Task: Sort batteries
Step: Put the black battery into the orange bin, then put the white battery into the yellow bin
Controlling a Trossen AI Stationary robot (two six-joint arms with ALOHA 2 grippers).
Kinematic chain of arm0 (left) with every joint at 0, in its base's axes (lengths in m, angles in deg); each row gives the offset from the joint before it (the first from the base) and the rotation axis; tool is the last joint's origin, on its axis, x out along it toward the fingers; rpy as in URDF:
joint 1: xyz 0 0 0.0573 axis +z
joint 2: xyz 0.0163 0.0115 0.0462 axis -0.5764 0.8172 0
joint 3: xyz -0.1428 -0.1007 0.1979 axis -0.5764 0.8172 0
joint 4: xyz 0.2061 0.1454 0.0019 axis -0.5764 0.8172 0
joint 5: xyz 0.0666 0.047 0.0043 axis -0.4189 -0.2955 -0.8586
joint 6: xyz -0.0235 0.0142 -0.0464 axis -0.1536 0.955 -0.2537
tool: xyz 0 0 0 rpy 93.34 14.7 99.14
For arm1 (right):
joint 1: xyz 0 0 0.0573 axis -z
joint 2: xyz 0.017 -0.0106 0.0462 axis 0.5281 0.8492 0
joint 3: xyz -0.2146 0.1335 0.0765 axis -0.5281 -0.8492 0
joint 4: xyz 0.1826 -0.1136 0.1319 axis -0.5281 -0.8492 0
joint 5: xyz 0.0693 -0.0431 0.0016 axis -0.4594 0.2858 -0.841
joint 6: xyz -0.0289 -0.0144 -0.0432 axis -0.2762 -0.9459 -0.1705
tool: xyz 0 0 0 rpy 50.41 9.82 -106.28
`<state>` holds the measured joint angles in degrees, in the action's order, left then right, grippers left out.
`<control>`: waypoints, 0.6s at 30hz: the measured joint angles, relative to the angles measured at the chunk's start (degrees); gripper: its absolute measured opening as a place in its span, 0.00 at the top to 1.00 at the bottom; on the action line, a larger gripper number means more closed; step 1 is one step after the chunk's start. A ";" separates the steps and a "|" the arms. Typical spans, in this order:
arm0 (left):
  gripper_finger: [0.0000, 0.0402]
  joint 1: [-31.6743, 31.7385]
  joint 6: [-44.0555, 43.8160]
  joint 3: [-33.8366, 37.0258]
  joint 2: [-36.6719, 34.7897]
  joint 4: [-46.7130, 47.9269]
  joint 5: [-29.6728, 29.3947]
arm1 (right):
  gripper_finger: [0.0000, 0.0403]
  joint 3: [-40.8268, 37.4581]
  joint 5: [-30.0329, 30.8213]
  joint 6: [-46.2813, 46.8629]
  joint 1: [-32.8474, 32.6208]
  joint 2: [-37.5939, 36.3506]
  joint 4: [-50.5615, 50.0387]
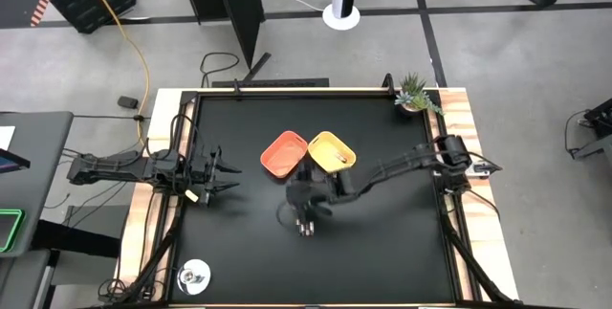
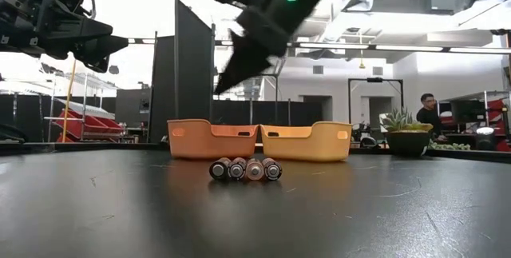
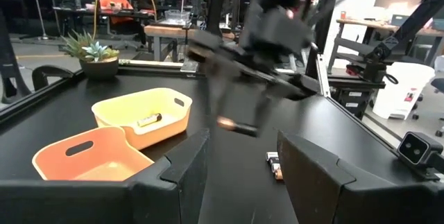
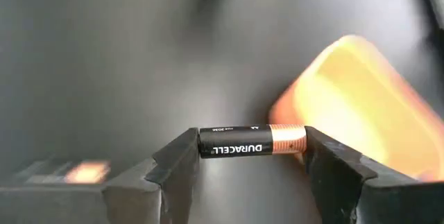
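Several batteries (image 2: 245,168) lie side by side in a row on the black table, in front of the orange tray (image 2: 211,140) and the yellow tray (image 2: 306,141). The yellow tray (image 3: 142,116) holds one battery (image 3: 149,120). My right gripper (image 4: 252,144) hangs above the row (image 1: 305,229), shut on a black-and-copper battery. My left gripper (image 1: 225,175) waits open near the table's left edge, well apart from the trays. My right gripper holds one black-and-copper battery (image 4: 252,141) pinched between its two fingers, with the battery lying across the gap and one finger (image 4: 182,156) on each of its ends. The fingers slant down from above. The battery is level and lifted clear of the table (image 3: 232,125).
A potted plant (image 1: 413,94) stands at the table's far right corner. A round silvery object (image 1: 195,275) lies at the near left corner. The two trays touch each other at the table's middle. A person (image 2: 427,114) sits in the room beyond the table.
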<state>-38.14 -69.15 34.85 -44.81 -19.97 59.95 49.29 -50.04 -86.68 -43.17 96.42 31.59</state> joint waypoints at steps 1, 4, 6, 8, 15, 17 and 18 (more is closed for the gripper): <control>0.58 0.00 0.00 0.00 0.00 -0.01 0.01 | 0.40 0.59 0.03 -1.58 1.16 -0.03 1.28; 0.58 0.00 -0.02 0.00 0.00 -0.02 0.00 | 0.40 1.71 0.07 -4.68 4.85 -0.13 4.83; 0.58 0.01 -0.27 0.00 0.00 -0.02 0.00 | 0.40 2.18 0.06 -5.59 7.17 -0.15 5.53; 0.58 0.00 -0.30 0.00 0.00 -0.02 0.00 | 0.39 2.61 0.00 -5.46 9.36 -0.14 5.64; 0.58 0.00 0.17 0.00 0.00 -0.02 0.01 | 0.28 2.75 -3.80 0.33 14.74 -0.15 5.62; 0.58 0.00 0.35 0.00 0.00 -0.02 0.00 | 0.23 2.75 -3.92 0.34 15.02 -0.15 5.86; 0.58 0.00 0.37 0.00 0.00 -0.02 0.00 | 0.21 2.75 -3.99 0.33 15.04 -0.15 5.82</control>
<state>-38.14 -68.78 34.85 -44.81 -19.99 59.95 52.04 -54.03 -86.35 -28.13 96.26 37.41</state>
